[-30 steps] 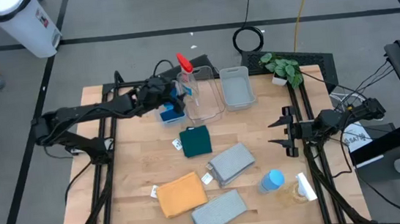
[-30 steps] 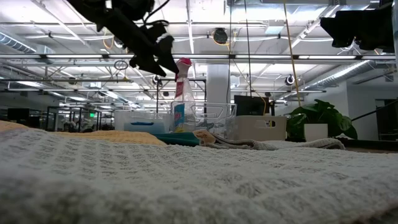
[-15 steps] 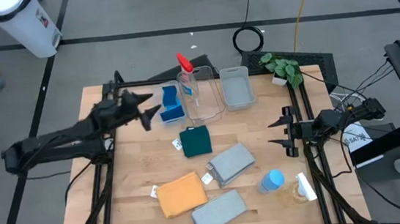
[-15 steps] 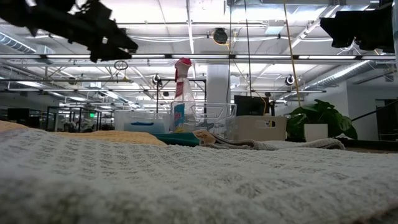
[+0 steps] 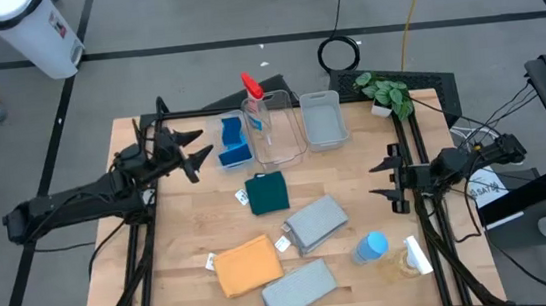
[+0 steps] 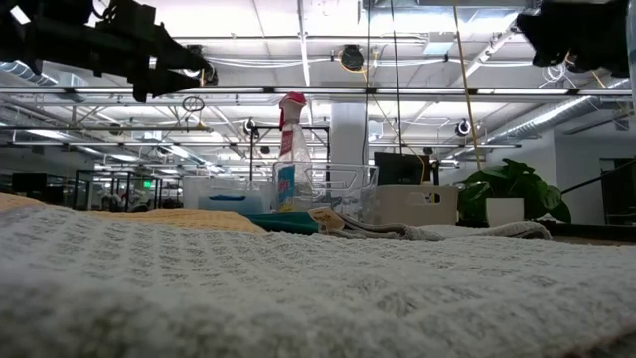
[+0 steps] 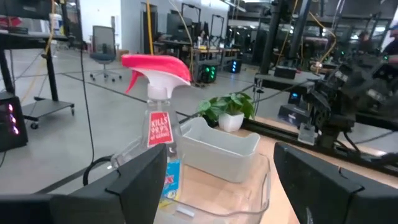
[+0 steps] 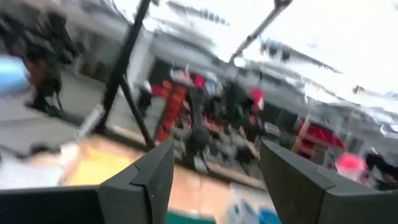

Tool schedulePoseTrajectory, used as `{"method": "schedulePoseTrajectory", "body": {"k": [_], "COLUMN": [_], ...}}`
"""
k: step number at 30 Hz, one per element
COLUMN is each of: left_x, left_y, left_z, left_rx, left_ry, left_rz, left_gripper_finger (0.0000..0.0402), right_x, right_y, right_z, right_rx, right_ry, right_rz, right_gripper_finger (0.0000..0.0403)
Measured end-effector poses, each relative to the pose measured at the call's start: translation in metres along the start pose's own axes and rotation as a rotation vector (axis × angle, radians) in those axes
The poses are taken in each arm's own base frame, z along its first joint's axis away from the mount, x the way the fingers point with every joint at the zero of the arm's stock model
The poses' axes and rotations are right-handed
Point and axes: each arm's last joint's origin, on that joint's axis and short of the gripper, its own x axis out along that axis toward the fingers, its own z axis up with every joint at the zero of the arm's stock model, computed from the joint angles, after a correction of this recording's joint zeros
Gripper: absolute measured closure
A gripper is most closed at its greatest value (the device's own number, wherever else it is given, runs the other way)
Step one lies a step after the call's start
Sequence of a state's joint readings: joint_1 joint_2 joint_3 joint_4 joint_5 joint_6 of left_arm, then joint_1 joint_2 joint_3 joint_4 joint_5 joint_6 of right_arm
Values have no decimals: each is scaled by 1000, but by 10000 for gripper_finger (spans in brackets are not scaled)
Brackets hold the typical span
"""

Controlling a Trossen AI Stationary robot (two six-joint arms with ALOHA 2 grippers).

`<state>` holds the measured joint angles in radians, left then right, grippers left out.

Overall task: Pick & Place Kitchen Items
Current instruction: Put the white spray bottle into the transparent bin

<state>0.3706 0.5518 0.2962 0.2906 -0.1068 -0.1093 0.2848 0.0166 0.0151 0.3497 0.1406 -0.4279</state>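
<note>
Left gripper [image 5: 190, 151] sits at the upper left of the high view, above the table's [image 5: 190, 231] left rear part, fingers spread wide and holding nothing. It points toward the bins but stays apart from them. In the low view it shows at the upper left [image 6: 184, 68], well above the table.

Just right of it, a blue sponge [image 5: 233, 143] stands in a small clear bin [image 5: 224, 165]. Next right, a larger clear bin [image 5: 288, 154] holds an upright spray bottle with a red top [image 5: 253, 103]; the left wrist view shows the same bottle [image 7: 158, 130] standing inside that bin's wall. Beside it on the right is a grey bin [image 5: 324, 123], with a green leafy plant [image 5: 386, 92] at the table's far right corner.

Centre of the frame: a dark-green cloth [image 5: 268, 192] lies flat on the table, below the bins. Lower down, an orange cloth [image 5: 247, 265] lies toward the lower left. A grey cloth [image 5: 316, 223] lies right of centre, and a second grey cloth [image 5: 299, 290] lies at the near edge.

Lower right: a bottle with a blue top [image 5: 371, 247] stands near the right edge, and a bottle with a white top [image 5: 413, 256] lies just beside it.

Right gripper [image 5: 388, 178] is moving at the table's right edge, mid-frame, fingers spread and empty.
</note>
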Motion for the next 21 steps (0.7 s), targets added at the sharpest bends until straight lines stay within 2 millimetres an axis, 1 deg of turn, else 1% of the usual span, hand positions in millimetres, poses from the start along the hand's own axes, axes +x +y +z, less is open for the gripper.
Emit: {"method": "schedulePoseTrajectory", "body": {"k": [4, 6, 9, 13, 14, 15, 17, 19, 21], "left_x": [1, 2, 4, 7, 8, 9, 10, 12, 13], "left_y": [0, 0, 0, 0, 0, 0, 0, 0, 0], "left_z": [-2, -3, -5, -7, -8, -8, -9, -10, -11], "left_rx": [1, 2, 3, 2, 2, 1, 3, 6, 12], "left_ry": [14, 24, 37, 49, 55, 57, 67, 70, 73], "left_rz": [-1, 0, 2, 3, 3, 4, 4, 5, 5], "left_gripper_finger": [107, 108, 108, 107, 107, 107, 107, 108, 107], "right_x": [-1, -2, -5, -10, -9, -7, 4, 19, 38], "right_y": [0, -1, -7, -13, -14, -15, -14, -22, -33], "right_z": [11, 17, 28, 39, 40, 39, 36, 54, 79], "right_rx": [158, 199, 246, 398, 419, 433, 450, 482, 510], "right_ry": [-156, -232, -354, -478, -479, -442, -260, -144, -48], "right_rz": [121, 152, 116, 96, 62, 20, -9, -52, -98], "right_gripper_finger": [195, 195, 195, 195, 195, 194, 188, 174, 154]}}
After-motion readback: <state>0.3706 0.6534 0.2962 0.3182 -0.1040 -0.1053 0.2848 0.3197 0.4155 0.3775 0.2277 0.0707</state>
